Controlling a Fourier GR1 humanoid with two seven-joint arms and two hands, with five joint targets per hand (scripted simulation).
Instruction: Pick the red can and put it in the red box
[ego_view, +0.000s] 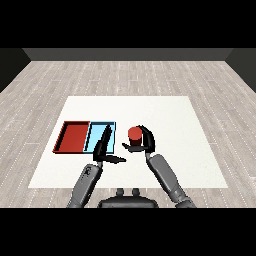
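The red can (134, 136) stands upright on the white table, just right of the light blue tray (95, 135). My right hand (145, 141) is curled round the can, with fingers along its right side and the thumb under its front. To the left lies the red tray (73, 136), with nothing in it. My left hand (103, 148) reaches over the front right part of the light blue tray with its fingers straight and its thumb pointing right. It holds nothing.
The two trays lie side by side at the table's left middle. The white table (175, 120) spreads to the right and behind the can. Both grey forearms come in from the lower edge.
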